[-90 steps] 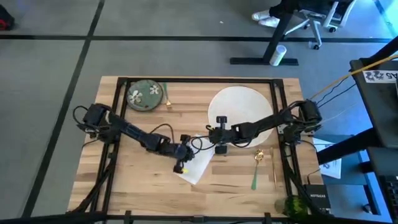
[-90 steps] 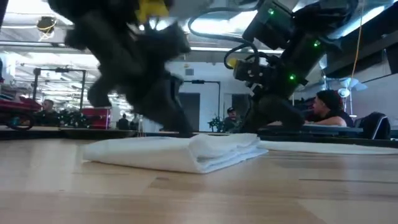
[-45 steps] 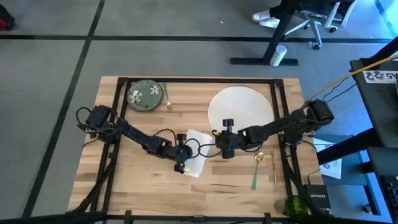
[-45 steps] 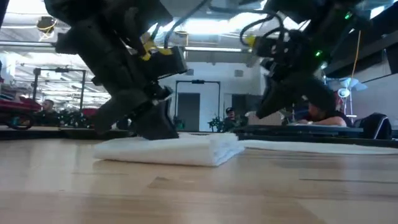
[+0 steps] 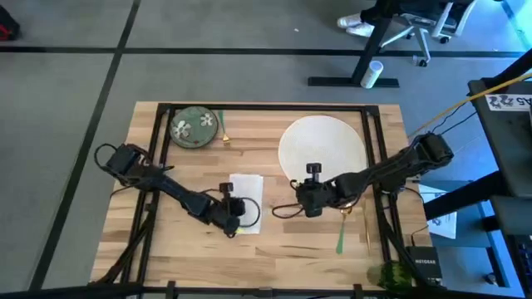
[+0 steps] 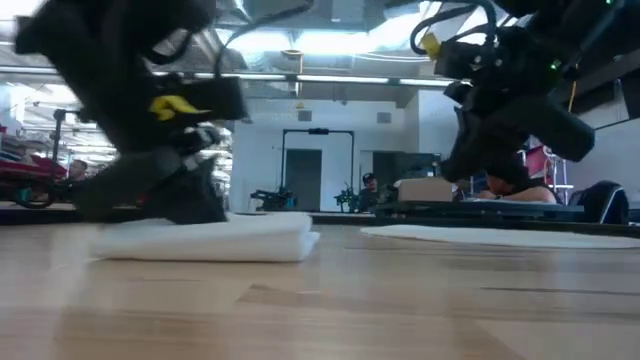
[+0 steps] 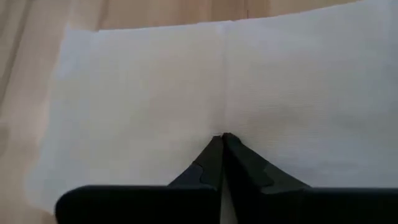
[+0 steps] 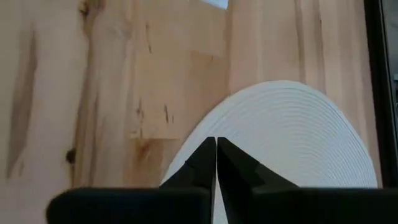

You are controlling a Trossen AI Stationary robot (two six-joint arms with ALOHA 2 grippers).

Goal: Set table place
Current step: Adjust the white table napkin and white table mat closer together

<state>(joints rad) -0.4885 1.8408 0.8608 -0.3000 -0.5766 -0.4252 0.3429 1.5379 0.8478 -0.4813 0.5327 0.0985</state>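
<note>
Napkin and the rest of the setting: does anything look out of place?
The napkin lies flat and square, under the shut left hand. Odd: the green dish sits at the table's far corner, away from the white placemat.

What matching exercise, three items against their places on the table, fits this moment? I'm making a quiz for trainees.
Items:
1. napkin
2. white placemat
3. green dish

Places:
A. far left corner of the table
B. under the left claw, near the middle
C. right half, beside the right claw

Pairs: 1-B, 2-C, 3-A
</note>
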